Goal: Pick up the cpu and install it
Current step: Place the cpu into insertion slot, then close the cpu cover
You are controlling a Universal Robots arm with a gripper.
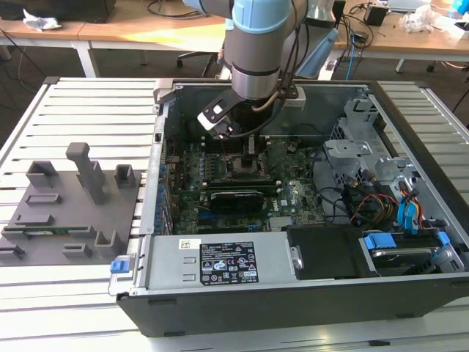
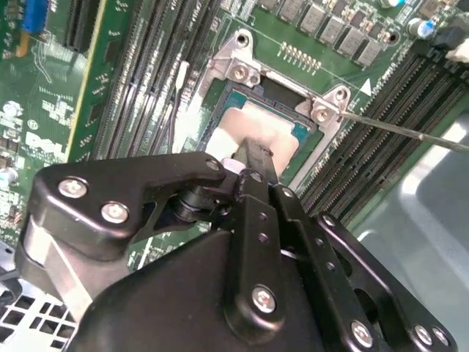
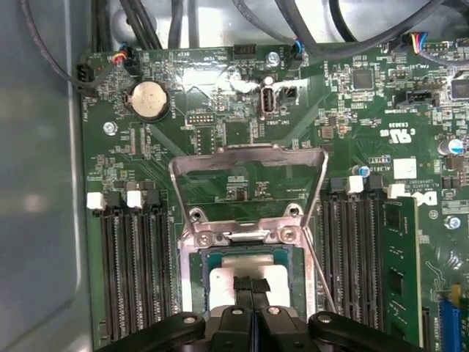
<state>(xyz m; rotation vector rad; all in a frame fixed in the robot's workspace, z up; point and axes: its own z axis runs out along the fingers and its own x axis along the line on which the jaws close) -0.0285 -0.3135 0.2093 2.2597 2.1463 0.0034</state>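
Reaching down into the open computer case (image 1: 293,297), the gripper (image 3: 251,284) shows its jaws pinched together with nothing between them. Its tips are down on the middle of the cpu (image 3: 227,282), which lies flat in the socket (image 3: 196,286) below the raised load plate (image 3: 249,149), between the memory slots (image 3: 132,271). That chip looks light, thin and rigid with a slick polished lid, so I'd take it by opposite edges, level and gentle, because the socket contacts underneath are likely delicate.
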